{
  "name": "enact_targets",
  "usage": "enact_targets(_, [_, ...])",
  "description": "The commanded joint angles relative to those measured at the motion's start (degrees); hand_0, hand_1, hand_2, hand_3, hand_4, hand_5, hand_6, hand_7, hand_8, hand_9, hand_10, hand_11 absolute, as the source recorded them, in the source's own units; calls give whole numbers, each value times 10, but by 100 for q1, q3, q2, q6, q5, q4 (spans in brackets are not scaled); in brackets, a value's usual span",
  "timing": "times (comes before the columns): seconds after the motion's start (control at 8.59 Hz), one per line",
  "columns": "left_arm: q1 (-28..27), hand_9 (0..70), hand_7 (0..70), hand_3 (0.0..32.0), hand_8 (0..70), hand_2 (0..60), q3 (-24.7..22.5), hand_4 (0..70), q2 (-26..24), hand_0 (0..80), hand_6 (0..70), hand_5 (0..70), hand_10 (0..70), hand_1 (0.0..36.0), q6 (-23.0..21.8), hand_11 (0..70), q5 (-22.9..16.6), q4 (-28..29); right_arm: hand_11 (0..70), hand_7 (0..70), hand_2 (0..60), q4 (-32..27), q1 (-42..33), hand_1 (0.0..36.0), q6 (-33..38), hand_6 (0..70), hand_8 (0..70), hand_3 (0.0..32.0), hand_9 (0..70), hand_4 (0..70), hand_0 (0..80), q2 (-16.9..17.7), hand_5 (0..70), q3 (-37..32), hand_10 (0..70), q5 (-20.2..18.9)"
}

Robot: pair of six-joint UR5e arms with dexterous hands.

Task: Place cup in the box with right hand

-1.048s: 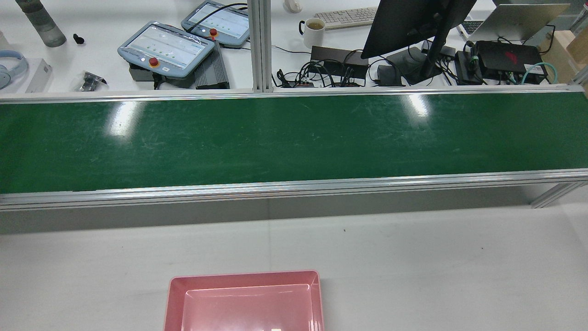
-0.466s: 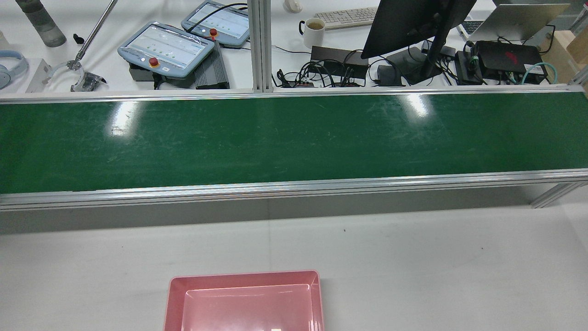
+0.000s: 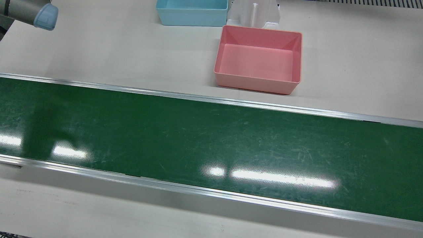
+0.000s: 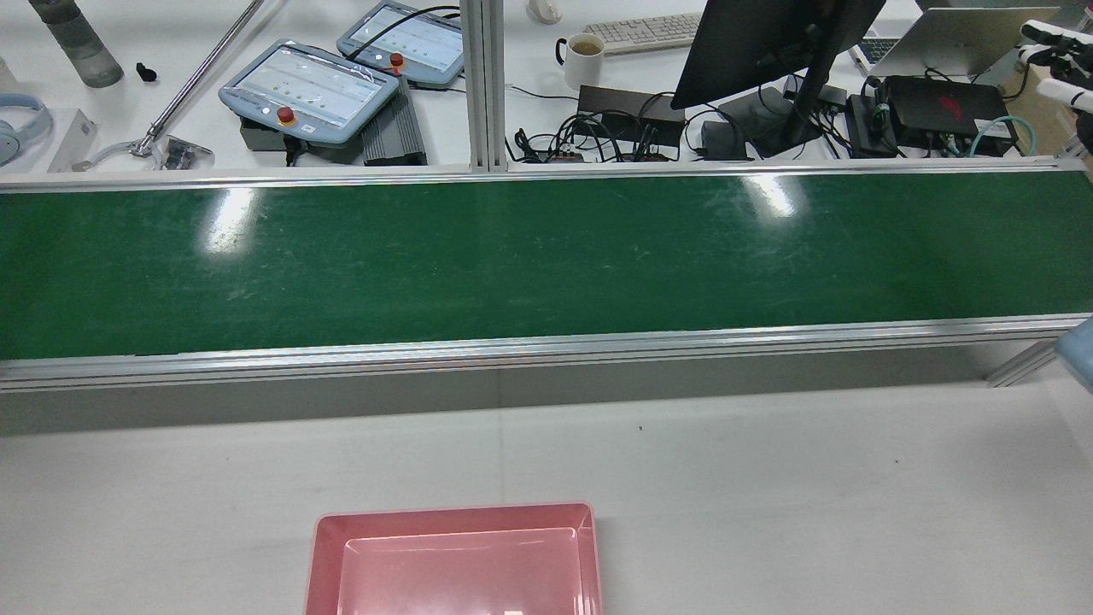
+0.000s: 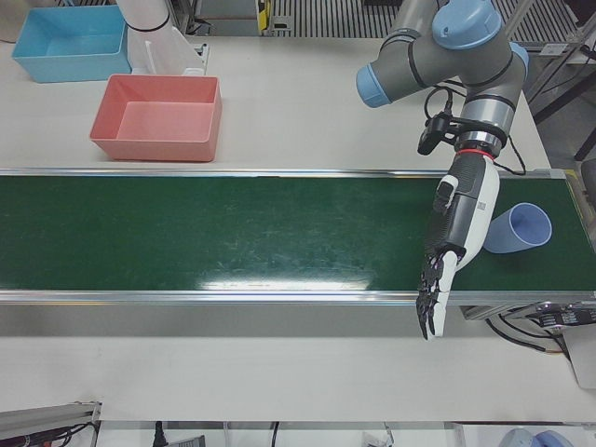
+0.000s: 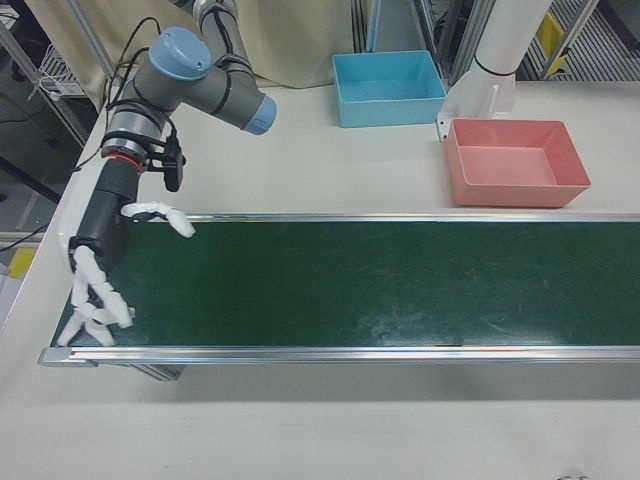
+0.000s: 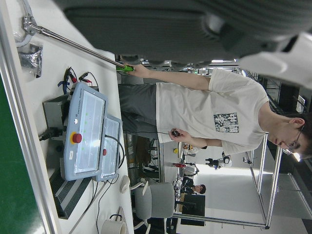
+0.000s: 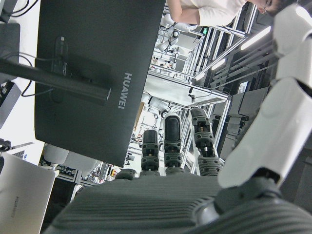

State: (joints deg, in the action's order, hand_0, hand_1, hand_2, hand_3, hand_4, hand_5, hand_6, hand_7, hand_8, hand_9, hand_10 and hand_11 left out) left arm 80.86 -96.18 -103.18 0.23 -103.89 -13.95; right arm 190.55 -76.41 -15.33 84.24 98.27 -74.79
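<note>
The blue cup (image 5: 520,228) stood upright at 3 o'clock of the empty, straight-fingered left hand (image 5: 454,235), so the empty, splayed right hand (image 6: 100,268) probably needed to meet it low over the conveyor belt (image 6: 380,285).

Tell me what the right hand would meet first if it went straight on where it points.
Nothing near, it seems: the right hand points across the green belt toward the operators' side. Its camera faces the black monitor beyond; depth is unclear.

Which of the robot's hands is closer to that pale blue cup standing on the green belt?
The left. The left hand hangs right beside the cup, which stands upright at that end of the belt. The right hand hovers open over the belt's opposite end.
</note>
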Motion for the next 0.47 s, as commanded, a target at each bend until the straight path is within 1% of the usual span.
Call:
enact_targets(0.0, [0,0,0,0,0,0,-6,0,-9,0,0,0,0,0,3,0,9,-12,6,540,0,87,741,40,-48,119,106,0,242,137,475,4,40,665,0,641])
enact_targets(0.12, [0,0,0,0,0,0,-6,0,-9,0,0,0,0,0,3,0,9,-20,0,546,0,96,811,40,-66,120,101,0,237,155,483,13,40,685,0,650])
enact_targets(0.23, [0,0,0,0,0,0,2,0,-9,0,0,0,0,0,3,0,0,-21,0,459,0,105,1003,38,-145,102,85,0,199,84,479,13,41,685,0,806])
enact_targets(0.35, [0,0,0,0,0,0,3,0,-9,0,0,0,0,0,3,0,0,-21,0,380,0,96,1179,37,-154,87,69,0,165,26,476,135,41,798,0,1191])
